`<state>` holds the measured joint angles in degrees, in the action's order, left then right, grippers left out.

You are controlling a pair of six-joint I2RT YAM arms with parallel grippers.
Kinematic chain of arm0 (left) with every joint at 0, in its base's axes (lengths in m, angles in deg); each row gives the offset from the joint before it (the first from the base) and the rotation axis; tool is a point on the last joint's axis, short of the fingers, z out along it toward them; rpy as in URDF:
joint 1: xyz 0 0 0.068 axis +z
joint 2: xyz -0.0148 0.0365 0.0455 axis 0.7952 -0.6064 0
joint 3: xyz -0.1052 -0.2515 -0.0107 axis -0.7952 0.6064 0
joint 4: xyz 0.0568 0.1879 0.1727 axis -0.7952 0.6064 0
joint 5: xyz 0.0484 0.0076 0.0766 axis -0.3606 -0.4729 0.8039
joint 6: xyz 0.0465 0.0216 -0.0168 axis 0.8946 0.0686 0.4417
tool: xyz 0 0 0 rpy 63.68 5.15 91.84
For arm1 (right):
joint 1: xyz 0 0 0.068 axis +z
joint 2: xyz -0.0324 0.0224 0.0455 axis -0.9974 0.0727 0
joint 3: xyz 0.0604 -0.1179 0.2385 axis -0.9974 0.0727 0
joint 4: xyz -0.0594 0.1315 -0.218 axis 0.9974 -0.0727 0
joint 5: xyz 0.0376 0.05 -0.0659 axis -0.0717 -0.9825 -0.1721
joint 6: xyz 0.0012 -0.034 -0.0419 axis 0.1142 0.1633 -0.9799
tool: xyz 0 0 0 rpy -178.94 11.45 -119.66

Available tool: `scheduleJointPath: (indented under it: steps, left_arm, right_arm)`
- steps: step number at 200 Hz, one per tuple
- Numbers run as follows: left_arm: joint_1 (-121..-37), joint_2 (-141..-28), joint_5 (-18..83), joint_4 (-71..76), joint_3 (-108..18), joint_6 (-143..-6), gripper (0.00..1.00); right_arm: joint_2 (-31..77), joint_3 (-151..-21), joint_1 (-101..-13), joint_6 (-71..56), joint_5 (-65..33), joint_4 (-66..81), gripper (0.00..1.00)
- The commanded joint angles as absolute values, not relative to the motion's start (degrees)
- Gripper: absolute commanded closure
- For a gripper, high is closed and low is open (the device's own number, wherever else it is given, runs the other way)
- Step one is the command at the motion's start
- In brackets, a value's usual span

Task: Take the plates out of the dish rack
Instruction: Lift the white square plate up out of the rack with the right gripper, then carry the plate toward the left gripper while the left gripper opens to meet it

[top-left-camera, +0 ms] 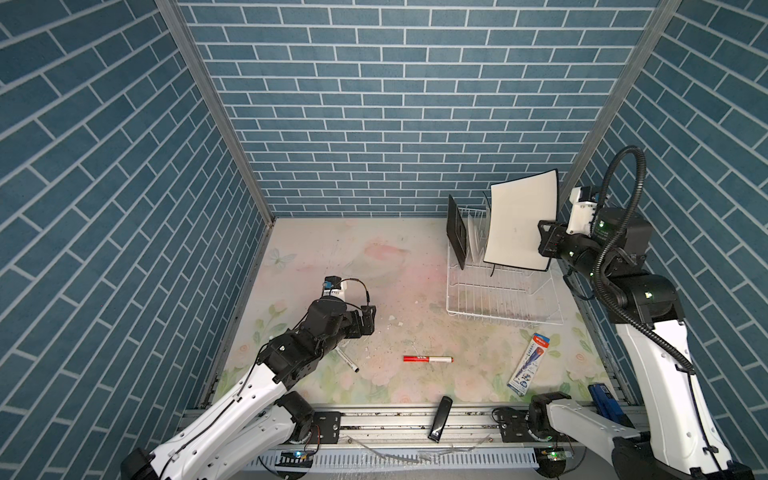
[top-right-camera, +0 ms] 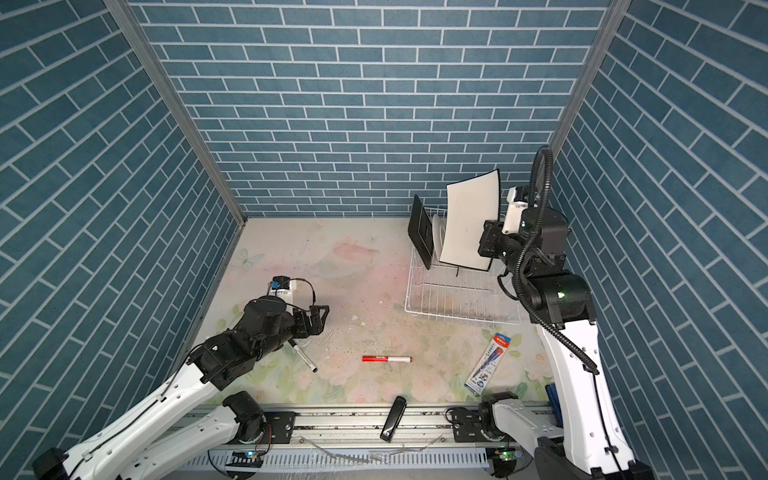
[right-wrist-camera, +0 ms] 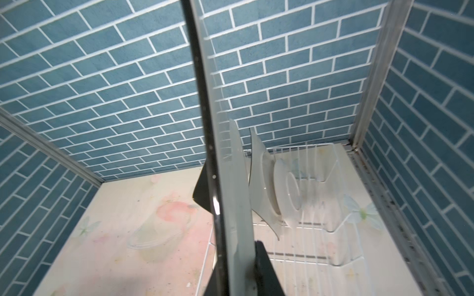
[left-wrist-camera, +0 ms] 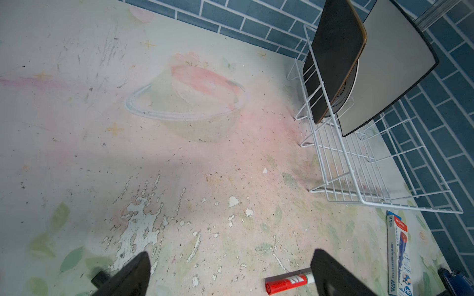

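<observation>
Both top views: right claw (top-left-camera: 547, 240) clamped on edge of white plate (top-left-camera: 519, 224); plate upright over rack (top-left-camera: 498, 291) at far right of surface (top-left-camera: 332, 249). Black plate (top-left-camera: 456, 237) and round plate (top-right-camera: 437, 239) stand in rack's far end. Left claw (top-left-camera: 368, 319) wide apart, empty, low over surface, well apart from rack.

Red marker (top-left-camera: 428, 358) and blue pen packet (top-left-camera: 528, 363) on floral tabletop (top-left-camera: 332, 257)
</observation>
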<state>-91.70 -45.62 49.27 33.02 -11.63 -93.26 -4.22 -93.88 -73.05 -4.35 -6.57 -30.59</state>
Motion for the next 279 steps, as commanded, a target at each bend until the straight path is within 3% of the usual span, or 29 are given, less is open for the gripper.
scheduleJointPath:
  steps: [1,48,109,194,279]
  left_arm:
    - [-92.0,-44.4,49.1,34.9,-12.5,-93.8,0.00]
    - [-92.0,-41.8,50.1,34.4,-12.7,-94.3,0.00]
    - [-92.0,-39.1,46.4,20.1,-8.4,-100.3,0.00]
    - [-92.0,-38.5,43.7,-4.4,-3.6,-105.3,0.00]
    - [-91.1,-50.5,37.6,-23.7,-4.1,-119.2,0.00]
  right_arm:
    - [-7.7,-90.7,-72.4,5.5,-12.3,-6.9,1.00]
    - [-9.9,-82.7,-71.9,12.7,-13.1,5.4,1.00]
    - [-9.9,-71.5,-69.5,21.5,-9.5,23.5,1.00]
    - [-1.8,-63.7,-57.6,21.7,-4.0,50.5,1.00]
    - [14.2,-60.2,-45.1,21.8,3.1,79.4,1.00]
